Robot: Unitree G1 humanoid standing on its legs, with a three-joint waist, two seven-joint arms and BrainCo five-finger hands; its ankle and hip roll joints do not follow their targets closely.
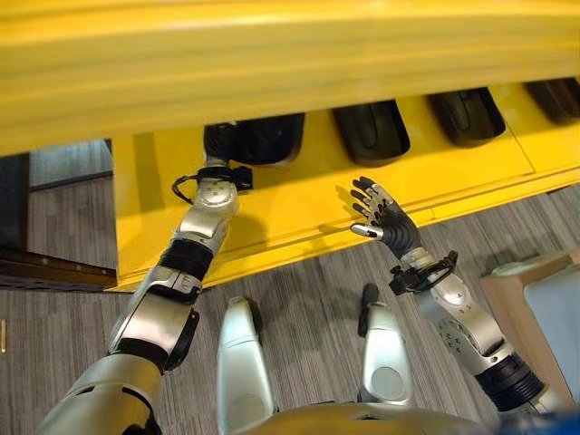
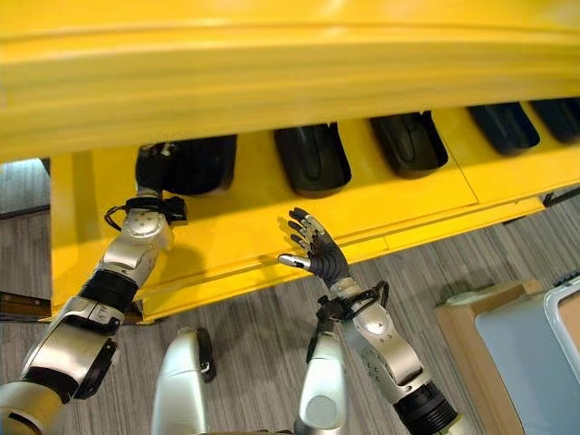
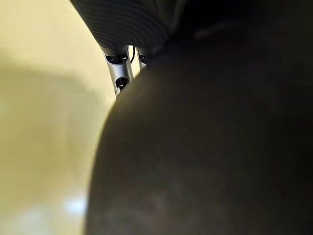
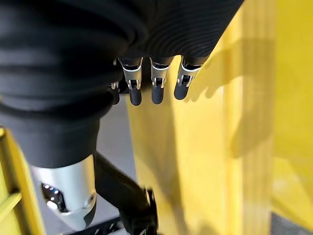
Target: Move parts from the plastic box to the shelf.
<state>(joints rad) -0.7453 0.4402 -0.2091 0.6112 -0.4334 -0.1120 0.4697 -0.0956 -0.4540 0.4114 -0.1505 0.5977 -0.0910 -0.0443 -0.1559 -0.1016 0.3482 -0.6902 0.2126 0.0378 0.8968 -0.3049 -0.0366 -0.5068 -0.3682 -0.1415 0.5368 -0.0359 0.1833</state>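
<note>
Your left hand (image 2: 152, 161) reaches under the upper yellow board onto the shelf (image 2: 254, 227), right against the leftmost black part (image 2: 195, 163); its fingers are hidden behind that part, so you cannot tell their state. Your right hand (image 2: 317, 249) hovers over the shelf's near edge, fingers spread, holding nothing. More parts (image 2: 313, 159) sit in a row to the right. The box (image 2: 530, 349) stands at near right.

The upper shelf board (image 1: 272, 72) is covering the far ends of the black parts (image 2: 313, 159) in the row, and the left hand (image 1: 222, 145) is disappearing under it beside the leftmost part (image 1: 267, 138), so its fingers are mostly hidden. The plastic box (image 2: 535, 344) is getting cut off at the frame edge.
</note>
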